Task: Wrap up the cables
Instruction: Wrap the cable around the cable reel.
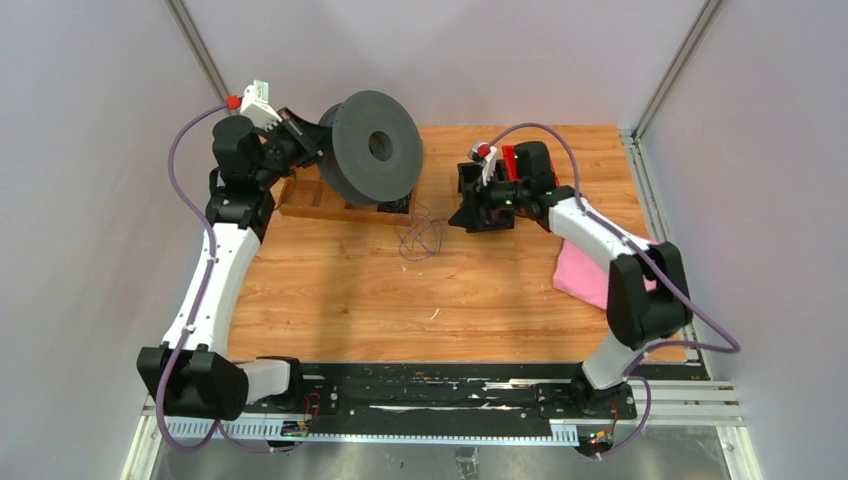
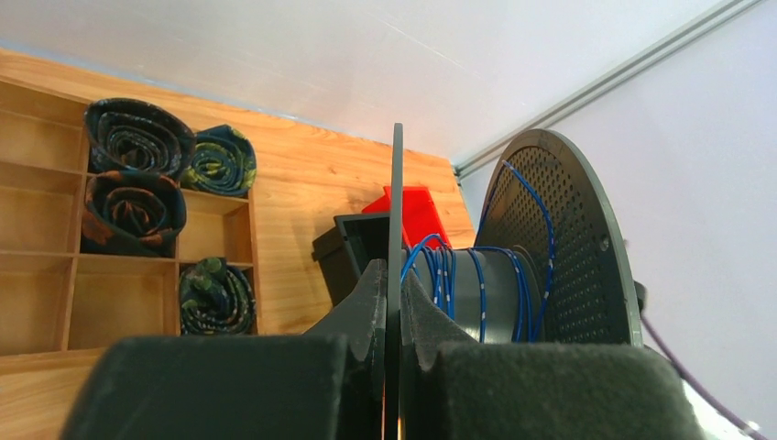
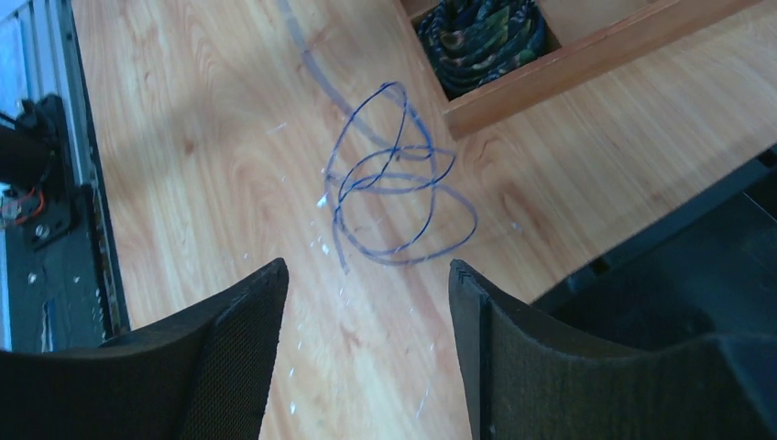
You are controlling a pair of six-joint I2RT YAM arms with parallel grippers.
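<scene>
Left pincer (image 2: 394, 307) is clamped tight on the near flange of the grey spool (image 1: 372, 150). Spool is held on edge at the right end of the wooden tray (image 1: 310, 207). Blue cable (image 2: 476, 280) is partly wound on the spool core, with one loop riding up the far flange. The rest is a loose tangle (image 3: 399, 179) on the desk (image 1: 330, 290), near the tray corner. Right pincer (image 3: 366, 275) is wide, nothing in it, over the tangle. Tray compartments hold rolled dark patterned bundles (image 2: 137, 137), four visible. Pink cloth (image 1: 578, 270) lies by the right arm.
</scene>
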